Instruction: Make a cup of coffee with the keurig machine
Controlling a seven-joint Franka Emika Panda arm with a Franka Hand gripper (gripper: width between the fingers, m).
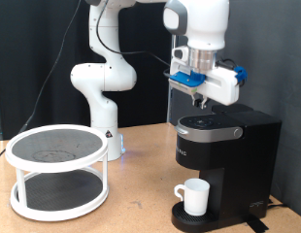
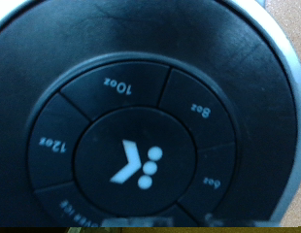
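Note:
The black keurig machine [image 1: 223, 150] stands at the exterior view's right with its lid down. The white cup [image 1: 195, 196] sits on the round drip tray [image 1: 194, 216] under the spout. My gripper [image 1: 199, 98] hangs straight above the machine's lid, its fingertips just over the top. The wrist view is filled by the lid's round button panel [image 2: 141, 146], with a lit center logo button [image 2: 134, 162] and size buttons marked 10oz [image 2: 118, 87], 8oz [image 2: 200, 110] and 12oz [image 2: 55, 146]. My fingers do not show in the wrist view.
A white round two-tier stand [image 1: 56, 170] stands on the wooden table [image 1: 131, 214] at the exterior view's left. The robot's white base [image 1: 104, 97] is behind it. A black curtain closes off the back.

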